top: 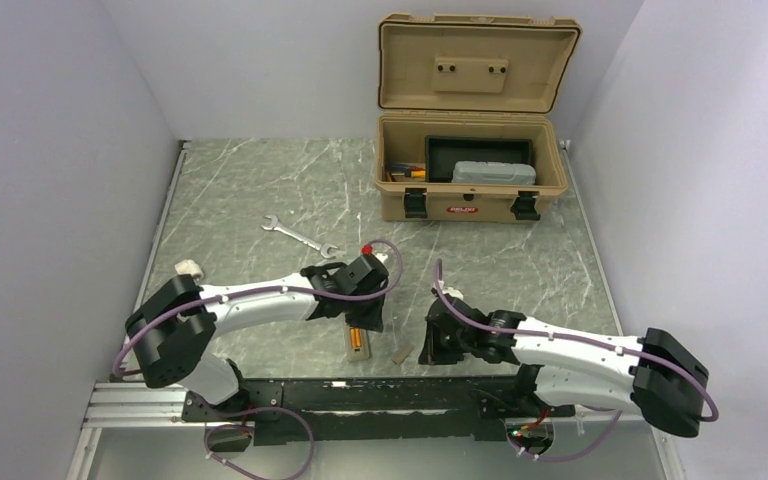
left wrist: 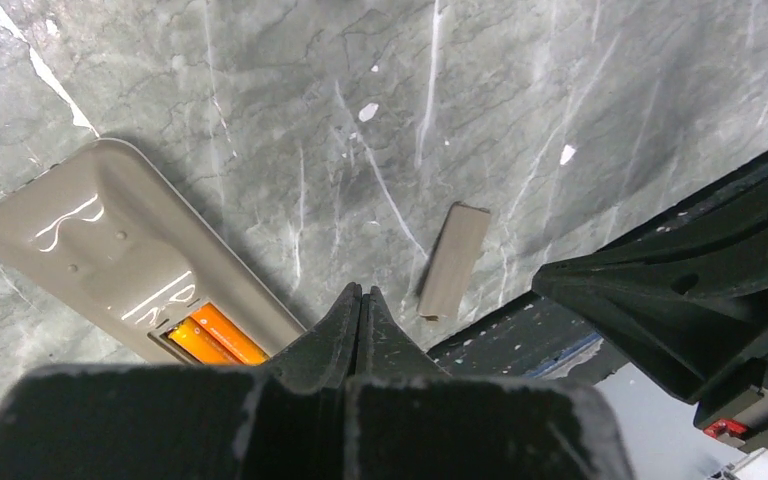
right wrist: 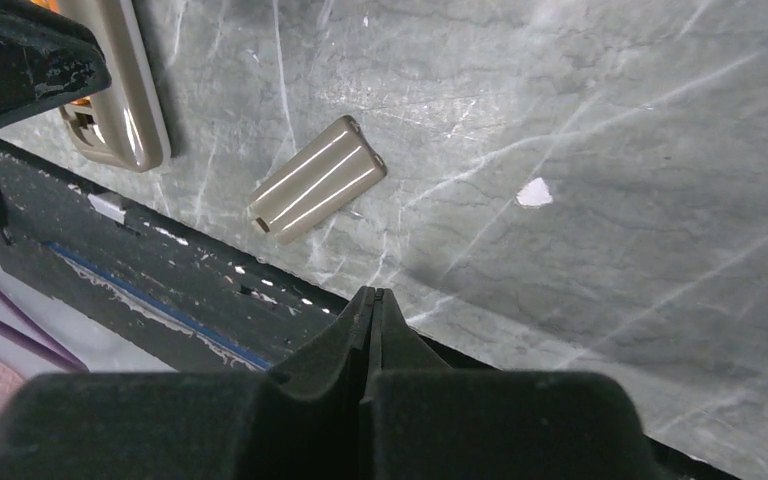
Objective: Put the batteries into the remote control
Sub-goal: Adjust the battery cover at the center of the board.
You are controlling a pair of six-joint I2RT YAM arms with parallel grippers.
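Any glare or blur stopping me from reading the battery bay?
Left wrist: white glare streaks on the remote control, but the batteries in the bay read clearly; the left gripper is soft in the foreground. Right wrist: glare stripes along the loose cover. Top external: evenly lit, bay tiny.

Top view: bright, even, diffuse light from overhead. No hard shadows, only soft dark patches on the table near the remote control. Slight wide-angle bend at the frame edges.
Left wrist: white glare streaks on the remote's back and a soft shadow along its right edge. The left gripper body, below the remote, is blurred and out of focus.
Right wrist: highlight stripes on the battery cover right of the remote, and a broad soft shadow band further right.
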